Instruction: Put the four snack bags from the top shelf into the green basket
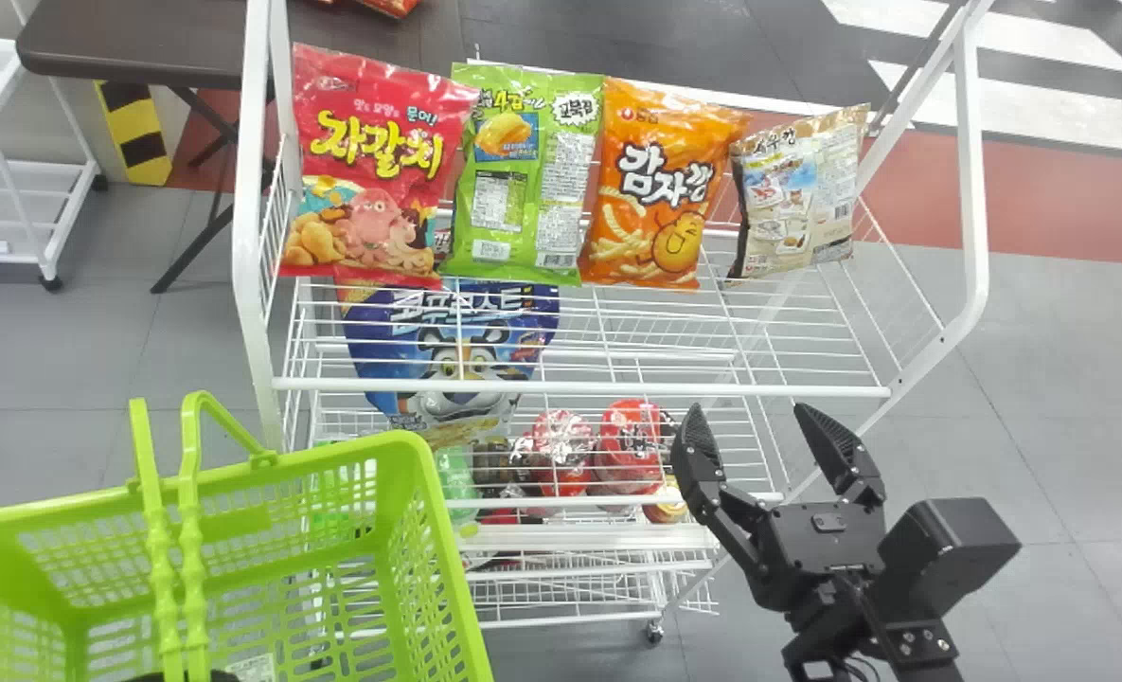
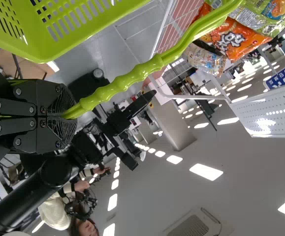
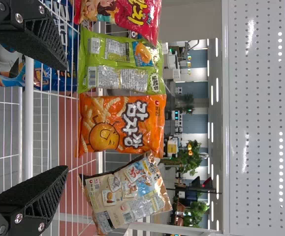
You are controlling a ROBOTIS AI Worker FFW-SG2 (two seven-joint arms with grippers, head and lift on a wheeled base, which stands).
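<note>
Head view: four snack bags point(image 1: 660, 180) stand beyond the right pincer point(image 1: 746, 409).

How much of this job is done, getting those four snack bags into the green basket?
Nothing looks packed yet: the red bag, green bag, orange bag and beige bag are all on the top shelf. The left gripper holds the basket by its handle; the right gripper is open, without a bag. All four remain.

The left gripper point(image 1: 224, 676) clamps the handle point(image 2: 144, 70) of the green basket point(image 2: 34, 53), which is near the claw point(image 2: 69, 115). Well beyond its tips are an orange bag point(image 2: 245, 40) and a beige bag point(image 2: 206, 60).
</note>
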